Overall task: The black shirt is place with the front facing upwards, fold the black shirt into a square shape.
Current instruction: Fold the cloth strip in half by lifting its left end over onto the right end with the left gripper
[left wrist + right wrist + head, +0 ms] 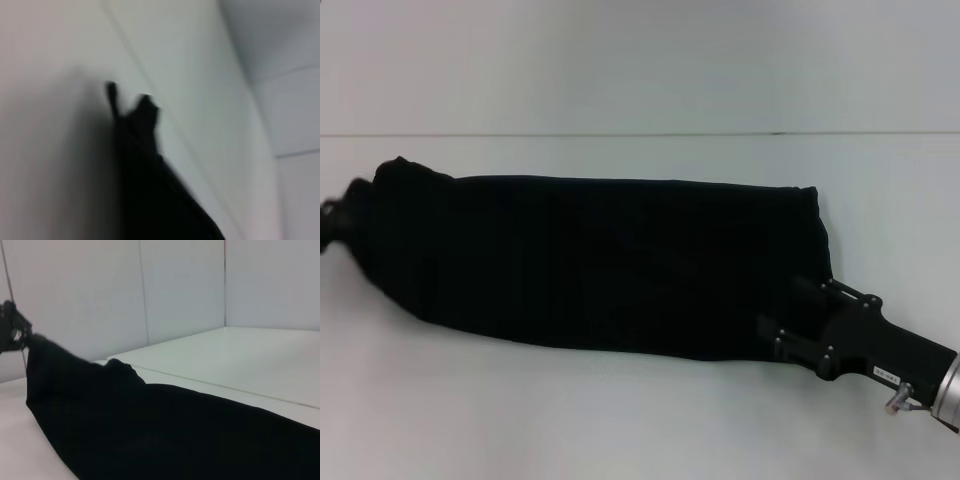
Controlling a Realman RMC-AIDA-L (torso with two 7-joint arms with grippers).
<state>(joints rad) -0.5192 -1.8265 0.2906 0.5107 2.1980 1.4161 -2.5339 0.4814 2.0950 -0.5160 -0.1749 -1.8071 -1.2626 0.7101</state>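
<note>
Stretching across the white bench (pixel 640 420) from one side to the other, the large plain black fabric shirt (pixel 600 265) lies as a long narrow band, already folded lengthwise, with no lettering showing. The right gripper (pixel 798 312), a black metal unit on a silver wrist, sits at the shirt's right end, its jaws over the near corner of the cloth; they are open at that corner, though black on black makes the contact hard to read. The left gripper (pixel 332 222) is only a dark blur at the far left edge of the head view, and in the right wrist view it appears at the shirt's far end (pixel 12 332), seemingly pinching the lifted corner; its jaws are closed.

To my eye the step in hand is bringing one end of the band over onto the other to make the square. Doing that well probably means keeping both ends taut so the band does not sag or twist, lifting only enough for the cloth to clear itself, and laying the carried edge squarely on the opposite edge. The left end is bunched and raised, so I would smooth that before releasing, or the fold may come out skewed.
</note>
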